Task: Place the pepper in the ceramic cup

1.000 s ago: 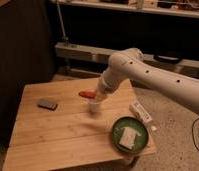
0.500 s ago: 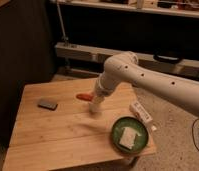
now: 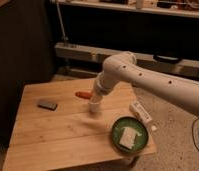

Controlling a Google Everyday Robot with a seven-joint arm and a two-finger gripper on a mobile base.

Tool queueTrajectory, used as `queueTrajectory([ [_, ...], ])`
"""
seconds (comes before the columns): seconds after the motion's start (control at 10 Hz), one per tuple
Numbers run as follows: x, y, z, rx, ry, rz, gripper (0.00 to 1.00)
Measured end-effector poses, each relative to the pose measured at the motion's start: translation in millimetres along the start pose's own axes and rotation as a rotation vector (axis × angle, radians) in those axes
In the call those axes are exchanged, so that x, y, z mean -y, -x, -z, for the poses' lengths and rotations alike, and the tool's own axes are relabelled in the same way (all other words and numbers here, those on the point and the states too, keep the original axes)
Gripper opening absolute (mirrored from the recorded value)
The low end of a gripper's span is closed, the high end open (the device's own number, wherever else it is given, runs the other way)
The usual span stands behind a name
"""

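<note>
The orange-red pepper (image 3: pixel 83 95) sticks out to the left from the end of my gripper (image 3: pixel 94 96), which is shut on it and holds it well above the wooden table (image 3: pixel 53 135). The small white ceramic cup (image 3: pixel 95 106) stands upright on the table right under the gripper, a little right of the pepper's tip. My white arm (image 3: pixel 143 80) reaches in from the right and hides most of the gripper.
A flat dark grey block (image 3: pixel 47 104) lies at the table's left. A round green bowl (image 3: pixel 115 131) with a white piece (image 3: pixel 127 137) sits at the front right. A white oblong object (image 3: pixel 141 111) lies at the right edge. Dark shelving stands behind.
The gripper with the pepper has shifted slightly left and lower over the cup. The arm's elbow has swung leftward. The cup, block and bowl have not moved.
</note>
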Motion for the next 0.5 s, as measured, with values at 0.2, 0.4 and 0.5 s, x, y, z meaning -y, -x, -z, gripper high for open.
queueTrajectory([
  [0.2,14.1,-17.4,6.4,0.014,-0.016,-0.044,0.00],
  [0.4,20.0,-29.2,8.4,0.014,-0.021,-0.068,0.00],
  [0.5,20.5,-33.4,7.0,0.010,-0.020,-0.077,0.00],
])
